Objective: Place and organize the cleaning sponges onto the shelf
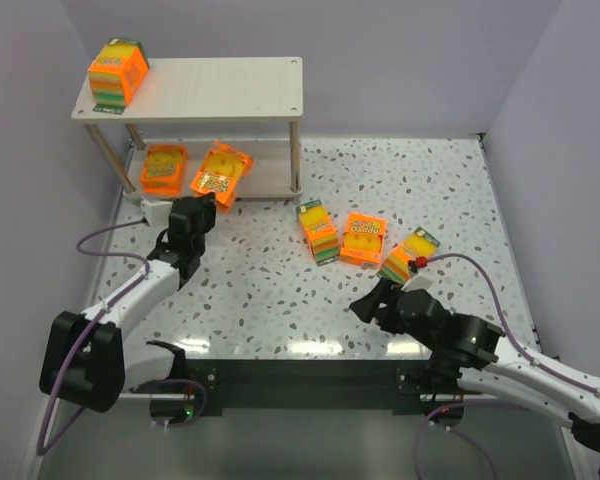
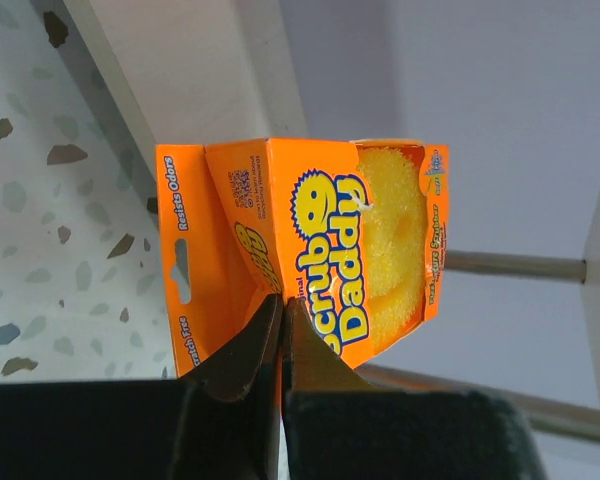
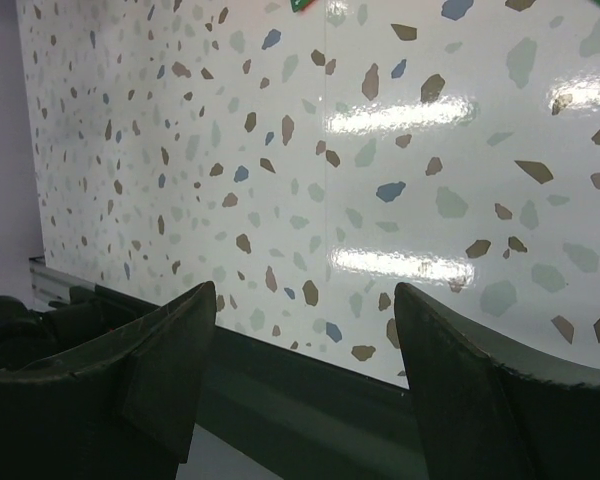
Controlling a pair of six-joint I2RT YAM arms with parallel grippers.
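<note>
The shelf (image 1: 220, 85) stands at the back left. A thick sponge pack (image 1: 118, 70) sits on its top board's left end. A flat pack (image 1: 164, 167) lies on the lower board. My left gripper (image 1: 202, 205) is shut on another flat orange pack (image 1: 220, 172), tilted at the lower board's front edge; the left wrist view shows the pack (image 2: 330, 250) pinched between my fingers (image 2: 245, 350). Two thick packs (image 1: 318, 231) (image 1: 408, 254) and a flat pack (image 1: 364, 238) lie on the table at mid right. My right gripper (image 1: 365, 303) is open and empty, just left of the right-hand thick pack.
The speckled table (image 1: 270, 290) is walled on the left, back and right. The shelf's thin front leg (image 1: 296, 160) stands just right of the held pack. The dark front rail (image 3: 310, 390) shows below my right fingers.
</note>
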